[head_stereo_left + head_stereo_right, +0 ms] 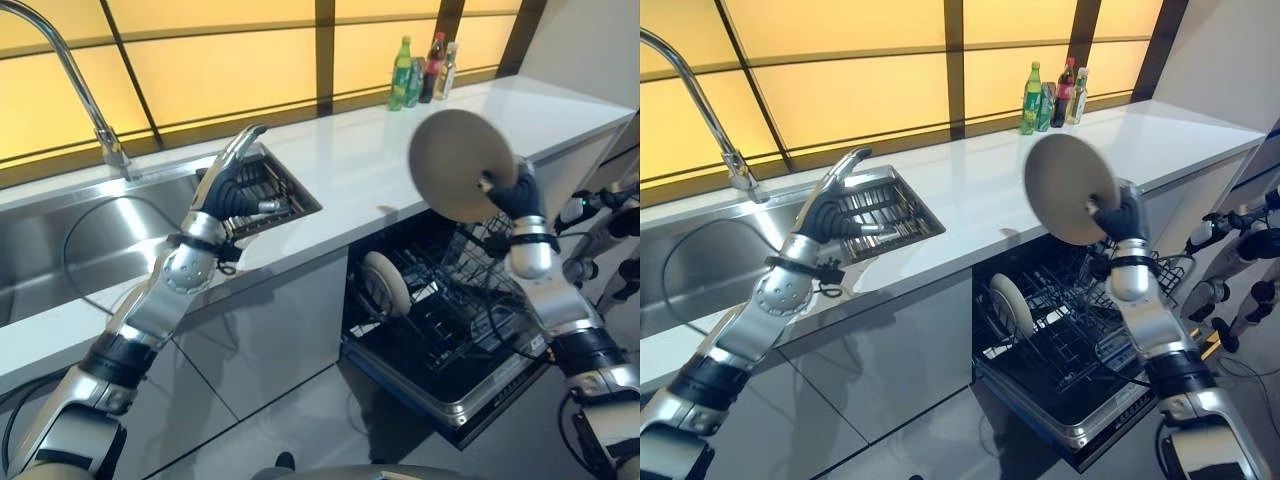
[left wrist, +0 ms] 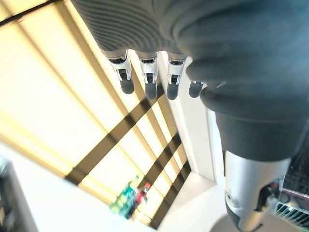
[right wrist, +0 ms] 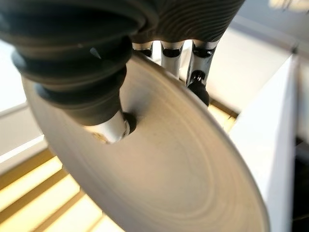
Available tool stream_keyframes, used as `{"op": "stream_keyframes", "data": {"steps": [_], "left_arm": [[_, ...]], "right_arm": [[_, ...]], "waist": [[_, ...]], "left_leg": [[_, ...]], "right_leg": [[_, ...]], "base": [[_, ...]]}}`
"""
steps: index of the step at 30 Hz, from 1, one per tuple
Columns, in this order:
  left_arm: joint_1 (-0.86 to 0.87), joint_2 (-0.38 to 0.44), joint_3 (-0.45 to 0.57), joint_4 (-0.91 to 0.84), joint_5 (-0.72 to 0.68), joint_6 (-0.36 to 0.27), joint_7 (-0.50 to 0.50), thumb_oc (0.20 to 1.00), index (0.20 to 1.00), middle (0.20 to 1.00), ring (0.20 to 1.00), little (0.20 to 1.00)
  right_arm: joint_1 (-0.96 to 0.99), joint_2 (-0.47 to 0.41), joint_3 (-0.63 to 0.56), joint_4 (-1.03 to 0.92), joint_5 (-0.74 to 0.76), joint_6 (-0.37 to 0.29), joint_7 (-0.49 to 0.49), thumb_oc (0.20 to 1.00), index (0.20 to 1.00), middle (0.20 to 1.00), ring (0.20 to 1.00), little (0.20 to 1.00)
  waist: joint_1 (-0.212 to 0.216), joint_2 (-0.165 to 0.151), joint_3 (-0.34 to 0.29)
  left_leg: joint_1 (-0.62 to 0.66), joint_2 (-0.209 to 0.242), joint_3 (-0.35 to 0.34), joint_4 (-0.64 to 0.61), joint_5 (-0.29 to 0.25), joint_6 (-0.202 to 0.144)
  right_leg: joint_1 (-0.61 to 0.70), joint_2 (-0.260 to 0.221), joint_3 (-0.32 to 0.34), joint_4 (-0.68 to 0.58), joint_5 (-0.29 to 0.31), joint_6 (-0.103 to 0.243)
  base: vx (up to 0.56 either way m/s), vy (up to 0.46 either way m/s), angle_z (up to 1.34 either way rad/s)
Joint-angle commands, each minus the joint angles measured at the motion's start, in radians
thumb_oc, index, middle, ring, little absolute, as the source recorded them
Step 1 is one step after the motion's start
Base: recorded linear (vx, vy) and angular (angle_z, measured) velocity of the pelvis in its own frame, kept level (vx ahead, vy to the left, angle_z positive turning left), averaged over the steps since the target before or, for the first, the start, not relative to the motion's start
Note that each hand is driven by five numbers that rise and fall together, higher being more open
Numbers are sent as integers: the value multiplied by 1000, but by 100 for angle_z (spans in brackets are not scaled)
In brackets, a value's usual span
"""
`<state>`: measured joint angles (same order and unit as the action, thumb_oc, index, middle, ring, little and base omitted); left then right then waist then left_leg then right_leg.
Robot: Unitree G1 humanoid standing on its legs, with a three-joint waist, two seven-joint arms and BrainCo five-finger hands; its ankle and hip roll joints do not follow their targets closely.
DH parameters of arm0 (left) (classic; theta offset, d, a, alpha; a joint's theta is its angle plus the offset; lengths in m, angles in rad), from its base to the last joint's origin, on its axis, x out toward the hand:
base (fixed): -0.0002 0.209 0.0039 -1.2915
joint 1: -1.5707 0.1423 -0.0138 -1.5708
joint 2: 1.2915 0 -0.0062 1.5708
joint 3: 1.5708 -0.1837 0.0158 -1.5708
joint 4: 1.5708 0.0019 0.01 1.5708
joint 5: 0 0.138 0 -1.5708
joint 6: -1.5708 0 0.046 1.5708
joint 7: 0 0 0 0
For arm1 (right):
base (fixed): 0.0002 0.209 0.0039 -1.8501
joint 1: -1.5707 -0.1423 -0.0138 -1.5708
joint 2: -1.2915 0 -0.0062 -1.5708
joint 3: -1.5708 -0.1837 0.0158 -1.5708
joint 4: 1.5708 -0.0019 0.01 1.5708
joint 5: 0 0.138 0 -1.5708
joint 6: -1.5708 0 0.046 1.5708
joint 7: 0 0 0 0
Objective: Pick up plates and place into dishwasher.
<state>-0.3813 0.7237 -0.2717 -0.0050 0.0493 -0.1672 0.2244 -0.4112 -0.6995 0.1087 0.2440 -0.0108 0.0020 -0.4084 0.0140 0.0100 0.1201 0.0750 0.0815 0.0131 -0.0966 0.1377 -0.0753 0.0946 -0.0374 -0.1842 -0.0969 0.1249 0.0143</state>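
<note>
Plate (image 1: 462,163): we judge it stiff, smooth, breakable — best pinched at the rim.
Right hand (image 1: 515,196): clamping the plate's edge.
Left hand (image 1: 232,187): fingers straight, empty.

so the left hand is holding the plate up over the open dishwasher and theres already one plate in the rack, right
Not quite: the right hand holds the plate, thumb and fingers pinching it in the right wrist view. The left hand is open over the sink. The dishwasher already racks one plate.
</note>
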Motion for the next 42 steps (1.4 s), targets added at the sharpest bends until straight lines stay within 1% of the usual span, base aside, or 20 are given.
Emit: {"op": "stream_keyframes", "data": {"steps": [1,4,6,8,9,10,11,12,16,17,18,21,24,32,37,39,42], "left_arm": [[26,23,49,-57,-154,-86,-79,1000,1000,1000,1000,1000],[67,2,49,-84,-252,-82,-144,1000,1000,1000,1000,1000],[91,-19,30,-98,-343,-78,-190,1000,1000,1000,1000,1000],[93,-29,13,-109,-433,-80,-243,1000,1000,1000,1000,1000],[85,-31,-1,-117,-507,-73,-277,1000,1000,1000,1000,1000],[81,-36,-13,-122,-547,-75,-289,1000,1000,1000,1000,1000],[81,-46,-36,-129,-632,-78,-328,1000,1000,1000,1000,1000],[81,-49,-41,-130,-687,-74,-349,1000,1000,1000,1000,1000],[100,-73,-88,-140,-861,-82,-428,1000,1000,1000,1000,1000],[99,-75,-91,-138,-880,-81,-439,1000,1000,1000,1000,1000],[100,-83,-107,-138,-918,-85,-468,1000,1000,1000,1000,1000],[102,-90,-125,-148,-957,-88,-493,1000,1000,1000,1000,1000],[90,-85,-143,-158,-976,-98,-507,1000,1000,1000,1000,1000],[29,-42,-147,-165,-1038,-101,-496,1000,1000,1000,1000,1000],[11,-49,-139,-159,-1059,-93,-500,1000,1000,1000,1000,1000],[6,-51,-139,-153,-1056,-95,-501,1000,1000,1000,1000,1000],[1,-53,-136,-144,-1055,-100,-508,1000,1000,1000,1000,1000]], "right_arm": [[-36,-81,-59,2,-60,-37,-32,200,200,200,200,200],[-16,-101,-65,31,-85,-7,-25,200,200,200,200,200],[-20,-127,-48,64,-82,19,-6,200,200,200,200,200],[-46,-147,-25,108,-77,21,2,200,200,200,200,200],[-75,-163,-7,130,-69,27,8,200,200,200,200,200],[-98,-171,10,148,-67,33,11,200,200,200,200,200],[-138,-187,42,185,-75,42,22,200,200,200,200,200],[-156,-193,57,202,-73,47,32,200,200,200,200,200],[-264,-224,164,291,-72,78,58,200,200,200,200,200],[-277,-225,176,301,-81,90,68,200,200,200,200,200],[-313,-228,213,345,-79,100,88,200,200,200,200,200],[-364,-232,265,412,-79,113,129,200,200,200,200,200],[-423,-235,323,503,-105,110,149,200,200,200,200,200],[-566,-213,389,715,-72,111,236,200,200,200,200,200],[-616,-178,418,798,-37,82,303,200,200,200,200,200],[-625,-169,422,813,-38,81,316,200,200,200,200,200],[-640,-156,429,844,-33,58,333,200,200,200,200,200]], "waist": [[7,-13,34],[9,-13,50],[10,-12,76],[14,-9,104],[16,-6,127],[18,-3,143],[22,2,173],[24,5,184],[31,23,244],[30,25,248],[32,30,262],[36,40,280],[44,53,300],[61,92,326],[74,111,335],[76,115,336],[83,124,339]], "left_leg": [[61,-43,45,9,-192,29],[50,-41,49,9,-187,29],[43,-38,51,12,-192,28],[21,-38,52,17,-188,28],[4,-39,55,21,-185,28],[-9,-39,57,22,-181,28],[-28,-40,60,25,-175,29],[-35,-40,61,27,-173,29],[-73,-41,69,31,-155,26],[-77,-41,69,32,-154,26],[-88,-41,71,31,-148,24],[-106,-44,69,29,-140,22],[-125,-49,64,28,-131,21],[-169,-63,48,13,-111,18],[-187,-69,44,10,-103,17],[-190,-70,44,9,-101,16],[-194,-74,43,9,-99,17]], "right_leg": [[32,-40,42,10,-127,92],[19,-40,44,10,-121,95],[12,-39,45,10,-122,96],[-6,-41,44,10,-117,96],[-22,-43,43,10,-111,96],[-34,-44,41,10,-106,95],[-54,-46,38,12,-98,95],[-60,-46,38,13,-95,94],[-99,-48,36,16,-75,89],[-104,-49,35,16,-73,89],[-116,-50,34,18,-69,88],[-135,-53,28,18,-62,86],[-156,-57,17,21,-55,82],[-206,-66,-10,20,-45,78],[-225,-74,-29,25,-43,75],[-230,-77,-34,27,-43,74],[-234,-83,-43,29,-42,74]], "base": [[-50,-88,-12],[-43,-70,-9],[-77,-54,-2],[-185,-39,-2],[-205,-39,0],[-279,-43,1],[-209,-26,-1],[-187,-18,-3],[-112,-16,-6],[-93,-17,-3],[-67,-12,-2],[-62,-15,0],[-22,-22,0],[-57,-11,0],[-47,11,12],[-40,9,3],[-11,3,0]]}}
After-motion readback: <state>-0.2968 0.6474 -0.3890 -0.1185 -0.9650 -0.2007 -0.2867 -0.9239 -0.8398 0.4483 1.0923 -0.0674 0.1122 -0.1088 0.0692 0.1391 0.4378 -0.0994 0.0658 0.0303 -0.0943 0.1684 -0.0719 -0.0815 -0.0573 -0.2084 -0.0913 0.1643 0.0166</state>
